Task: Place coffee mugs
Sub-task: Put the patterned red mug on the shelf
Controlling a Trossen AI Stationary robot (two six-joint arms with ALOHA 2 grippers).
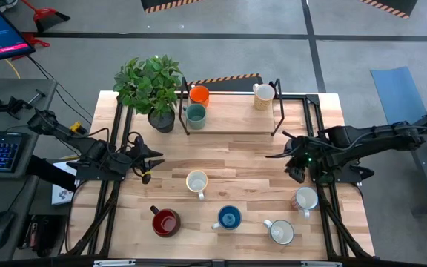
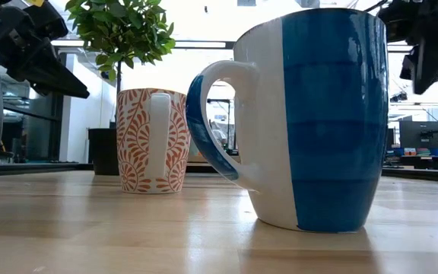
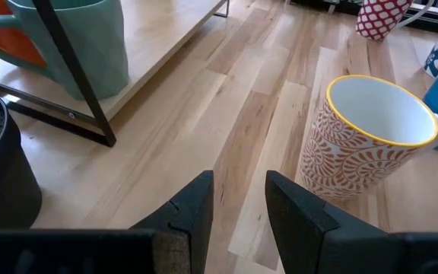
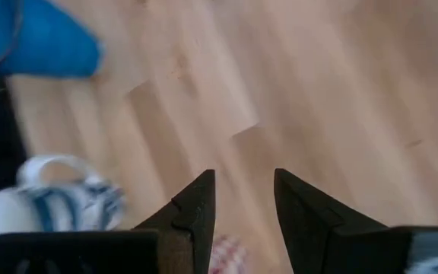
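1. Left pincer [image 1: 156,159] hangs over the left side of the light wooden desk [image 1: 236,148], just in front of the dark plant pot [image 1: 161,119]. Fingers [image 3: 196,209] stand apart with bare desk between them, nothing held.
2. Right pincer [image 1: 273,156] hangs over the right side of the desk, pointing inward. Its fingers [image 4: 200,204] are parted too, empty, wood grain below.
3. Black wire-frame rack with a wooden shelf [image 1: 232,119] sits at the back of the desk. On it: glossy orange ceramic mug [image 1: 199,95] at rear left, teal-green ceramic mug [image 1: 196,114] right in front of it, touching or nearly so. Cream mug [image 1: 263,96] stands at the rack's right end.
4. Cream mug with orange leaf pattern and yellow rim [image 1: 196,182] stands upright mid-desk, handle toward the front edge. Left wrist view has it near the left fingers, not touching.
5. Front row, all upright, apart from each other: dark red mug [image 1: 164,221] at left, blue-and-white striped mug [image 1: 229,217] in the middle, white/grey mug [image 1: 280,231] right of it.
6. Another white mug [image 1: 306,199] stands by the right edge, just beside the right arm's frame.
7. Low view: blue-and-white mug is close to the camera, patterned mug behind it to the left, handle facing the camera.
8. Leafy green plant [image 1: 149,81] fills the back left corner.
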